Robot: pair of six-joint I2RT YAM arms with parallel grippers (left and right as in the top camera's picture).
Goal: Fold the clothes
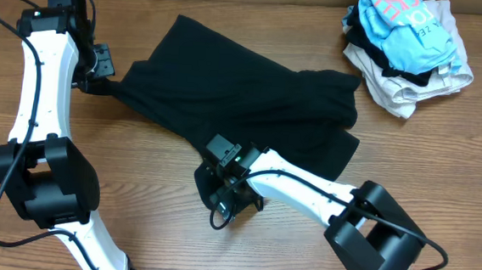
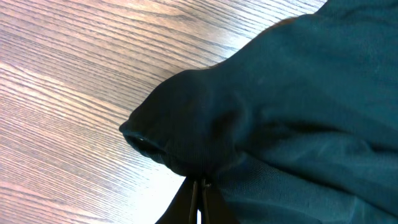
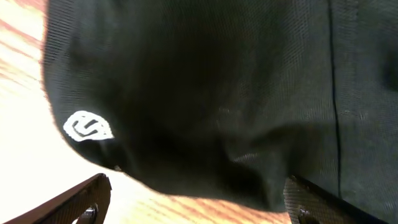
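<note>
The black shirt (image 1: 243,101) is pinched at its far-left corner by the left gripper (image 2: 198,200), whose fingers are closed tight on a bunched fold. The right gripper (image 3: 196,202) stands wide, one finger either side of a lobe of cloth at the near edge (not clamped, as far as I can judge). To fold well, the right should close on that hem first, then both arms should carry together and keep the cloth taut. The shirt lies rumpled mid-table (image 1: 158,231), matte and soft, with a small white logo (image 3: 88,127) near its edge.
</note>
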